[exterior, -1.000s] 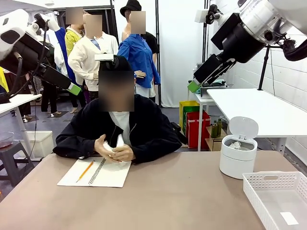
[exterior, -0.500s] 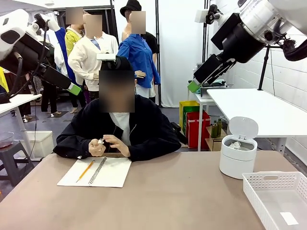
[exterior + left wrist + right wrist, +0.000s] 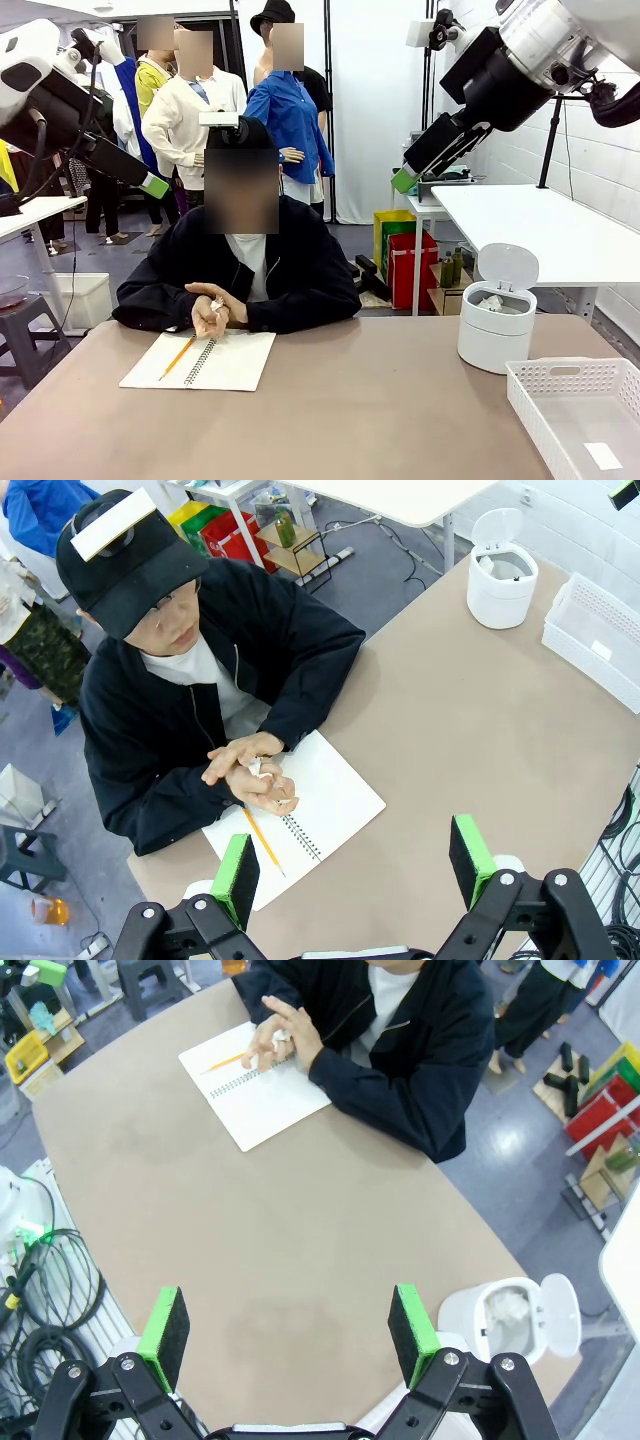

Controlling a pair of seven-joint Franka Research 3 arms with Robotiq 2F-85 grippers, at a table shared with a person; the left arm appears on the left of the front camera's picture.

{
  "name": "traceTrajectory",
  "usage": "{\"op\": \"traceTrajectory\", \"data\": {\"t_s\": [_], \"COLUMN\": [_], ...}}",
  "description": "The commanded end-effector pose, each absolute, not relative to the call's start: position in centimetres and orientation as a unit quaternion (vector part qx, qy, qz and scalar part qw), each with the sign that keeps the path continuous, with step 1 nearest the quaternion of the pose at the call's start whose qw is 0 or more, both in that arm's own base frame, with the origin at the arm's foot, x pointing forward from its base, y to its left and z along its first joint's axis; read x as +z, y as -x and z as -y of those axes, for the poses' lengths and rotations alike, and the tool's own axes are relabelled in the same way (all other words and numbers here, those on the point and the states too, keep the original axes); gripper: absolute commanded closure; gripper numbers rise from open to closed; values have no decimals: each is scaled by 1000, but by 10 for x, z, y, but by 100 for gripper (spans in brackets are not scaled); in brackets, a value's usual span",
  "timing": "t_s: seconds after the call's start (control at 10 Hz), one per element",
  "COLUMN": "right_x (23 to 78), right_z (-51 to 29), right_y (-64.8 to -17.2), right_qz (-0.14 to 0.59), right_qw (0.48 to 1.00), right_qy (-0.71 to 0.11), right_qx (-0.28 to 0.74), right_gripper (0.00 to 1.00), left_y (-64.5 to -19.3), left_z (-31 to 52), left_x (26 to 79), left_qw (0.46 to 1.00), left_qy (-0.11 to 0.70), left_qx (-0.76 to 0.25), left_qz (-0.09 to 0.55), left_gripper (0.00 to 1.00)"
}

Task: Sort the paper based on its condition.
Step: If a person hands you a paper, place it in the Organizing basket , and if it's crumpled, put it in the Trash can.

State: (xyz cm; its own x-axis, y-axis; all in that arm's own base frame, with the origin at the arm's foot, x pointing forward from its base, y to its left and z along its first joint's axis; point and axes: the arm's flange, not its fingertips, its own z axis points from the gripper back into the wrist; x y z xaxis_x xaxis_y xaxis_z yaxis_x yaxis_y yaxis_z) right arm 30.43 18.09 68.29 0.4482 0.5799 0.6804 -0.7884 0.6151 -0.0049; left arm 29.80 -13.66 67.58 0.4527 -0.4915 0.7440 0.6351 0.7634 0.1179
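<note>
A person across the table holds a small crumpled paper [image 3: 215, 303] between both hands, just above an open spiral notebook [image 3: 228, 365]; the left wrist view looks down on that paper [image 3: 255, 769] and the right wrist view sees it too [image 3: 281, 1033]. A white bin [image 3: 496, 325] with its lid up holds crumpled paper. A white basket [image 3: 580, 410] holds a flat slip of paper [image 3: 603, 456]. My left gripper [image 3: 355, 865] hangs open high over the notebook side. My right gripper [image 3: 290, 1328] is open too, high above the table, nothing between its pads.
An orange pencil [image 3: 178, 357] lies on the notebook's left page. The bin [image 3: 505, 1315] and basket [image 3: 600, 630] stand together at the table's right end. Bare brown tabletop [image 3: 370, 420] stretches between notebook and bin. Cables hang off the table's near side [image 3: 45, 1300].
The person has squeezed the paper into a small wad and lowered both hands toward the notebook. Neither arm has moved.
</note>
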Motion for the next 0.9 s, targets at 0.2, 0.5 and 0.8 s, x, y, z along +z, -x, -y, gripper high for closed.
{"op": "traceTrajectory", "data": {"t_s": [0.2,0.5,0.8], "right_x": [682,682,682], "right_z": [-181,-181,-181], "right_y": [-305,-305,-305], "right_qz": [327,327,327], "right_qw": [837,837,837], "right_qy": [-160,-160,-160], "right_qx": [408,408,408], "right_gripper": [0,0,0], "left_y": [-298,-298,-298], "left_z": [136,136,136], "left_x": [676,676,676], "left_qw": [847,847,847], "left_qy": [89,89,89], "left_qx": [-331,-331,-331], "left_qz": [406,406,406], "left_gripper": [0,0,0]}}
